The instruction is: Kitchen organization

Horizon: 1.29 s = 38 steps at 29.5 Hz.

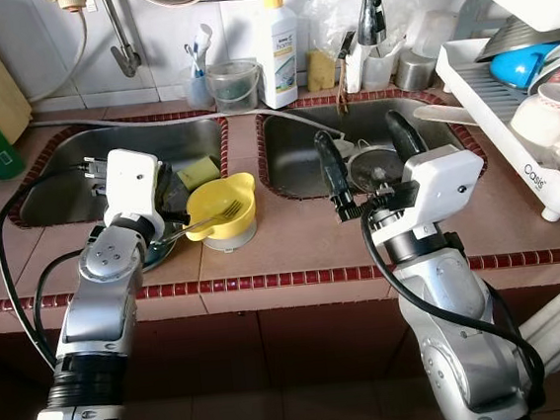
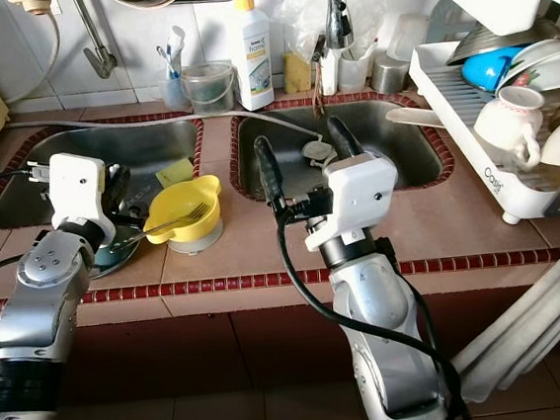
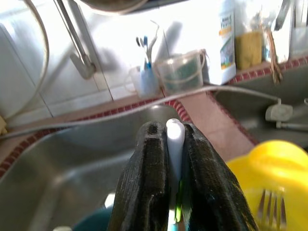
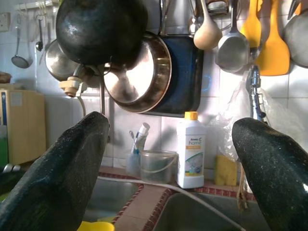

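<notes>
White object clamped in left gripper [image 1: 174, 212] jaws beside yellow bowl [image 1: 222, 208]; right gripper [image 1: 366, 152] jaws spread wide.

Before me runs a counter [image 1: 294, 248] of reddish-brown tiles edged with small dark red ones. Two steel sinks [image 1: 106, 157] sit side by side in it, a tiled strip between them. The wall [image 1: 36, 45] behind is white tile, brightly lit, with a tap [image 1: 372, 8] over the right sink. Below the counter the floor [image 1: 277, 389] is dark brown tile, in shade.
</notes>
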### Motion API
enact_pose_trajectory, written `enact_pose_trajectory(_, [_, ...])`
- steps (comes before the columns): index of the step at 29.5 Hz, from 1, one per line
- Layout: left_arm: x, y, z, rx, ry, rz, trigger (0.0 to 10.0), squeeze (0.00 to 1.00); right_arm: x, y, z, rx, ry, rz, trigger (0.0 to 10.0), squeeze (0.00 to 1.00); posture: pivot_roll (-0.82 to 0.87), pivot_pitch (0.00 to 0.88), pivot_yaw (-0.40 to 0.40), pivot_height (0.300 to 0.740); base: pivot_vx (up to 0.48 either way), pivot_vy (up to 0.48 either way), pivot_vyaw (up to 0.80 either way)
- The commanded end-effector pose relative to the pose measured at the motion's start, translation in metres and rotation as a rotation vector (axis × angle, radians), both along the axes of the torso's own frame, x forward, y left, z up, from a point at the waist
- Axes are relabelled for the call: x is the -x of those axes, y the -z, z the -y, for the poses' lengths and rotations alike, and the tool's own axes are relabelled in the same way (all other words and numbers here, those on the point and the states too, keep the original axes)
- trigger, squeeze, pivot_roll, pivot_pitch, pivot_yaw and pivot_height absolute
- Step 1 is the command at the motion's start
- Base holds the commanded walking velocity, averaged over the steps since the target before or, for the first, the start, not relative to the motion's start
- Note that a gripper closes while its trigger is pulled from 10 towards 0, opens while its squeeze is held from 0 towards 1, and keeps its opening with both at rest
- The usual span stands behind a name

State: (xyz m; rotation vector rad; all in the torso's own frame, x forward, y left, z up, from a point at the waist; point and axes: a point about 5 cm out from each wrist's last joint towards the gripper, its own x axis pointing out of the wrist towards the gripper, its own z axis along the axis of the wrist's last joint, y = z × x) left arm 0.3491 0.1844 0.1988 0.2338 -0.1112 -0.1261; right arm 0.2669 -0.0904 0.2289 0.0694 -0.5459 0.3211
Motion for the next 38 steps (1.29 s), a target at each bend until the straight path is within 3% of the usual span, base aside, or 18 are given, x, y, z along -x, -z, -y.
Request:
enact_pose_trajectory(1, [-0.001, -0.017, -0.002, 0.003, -0.007, 0.050, 10.0, 0.00, 0.000, -0.001, 0.000, -0.009, 0.000, 0.002, 10.0, 0.00, -0.21, 0.020, 0.038, 0.740, 0.000, 0.000, 0.00])
enact_pose_trajectory(14, [-0.003, -0.054, -0.016, -0.046, -0.039, 0.164, 10.0, 0.00, -0.001, 0.001, -0.005, -0.012, -0.023, -0.003, 10.0, 0.00, -0.20, 0.020, 0.038, 0.740, 0.000, 0.000, 0.00])
enact_pose_trajectory(21, [-0.003, -0.074, -0.024, -0.032, -0.057, 0.215, 10.0, 0.00, -0.004, 0.000, -0.006, -0.015, -0.034, -0.001, 10.0, 0.00, -0.19, 0.017, 0.028, 0.740, 0.000, 0.000, 0.00])
enact_pose_trajectory(38, [-0.003, -0.094, -0.018, 0.054, 0.015, 0.272, 10.0, 0.00, -0.009, -0.003, -0.004, 0.002, -0.042, 0.016, 10.0, 0.00, -0.21, 0.001, 0.022, 0.740, 0.000, 0.000, 0.00])
